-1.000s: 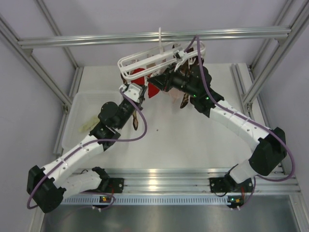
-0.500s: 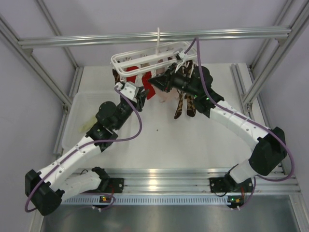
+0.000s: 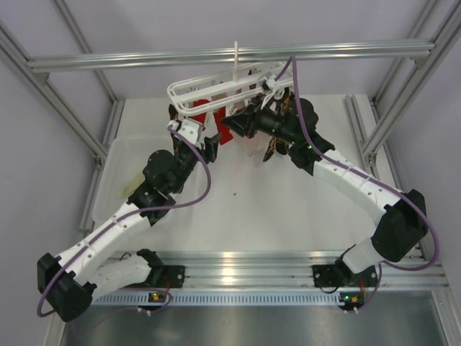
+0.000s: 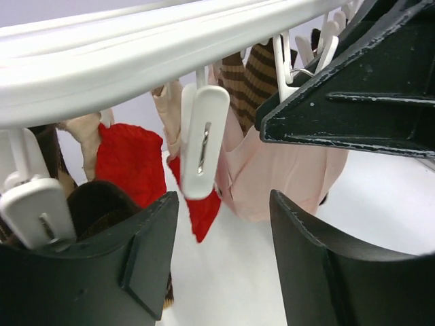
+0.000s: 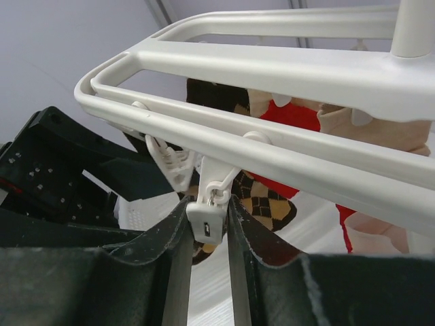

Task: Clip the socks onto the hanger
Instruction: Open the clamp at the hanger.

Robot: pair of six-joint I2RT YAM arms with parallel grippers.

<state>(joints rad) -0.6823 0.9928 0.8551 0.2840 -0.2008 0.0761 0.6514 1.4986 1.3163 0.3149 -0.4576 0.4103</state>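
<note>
White plastic, the hanger [image 3: 216, 90] is dangling over the surface's [image 3: 288, 209] far edge. Our right hand [image 5: 209, 207] is pinching one clip [image 5: 206, 227]; our left hand [image 4: 223, 204] is gaping empty under a second clip [image 4: 200, 142], a cream sock [image 4: 165, 112] seemingly hanging beside it. We are judging ourselves mid-clipping; next we are needing sock fabric in the pinched clip.
</note>
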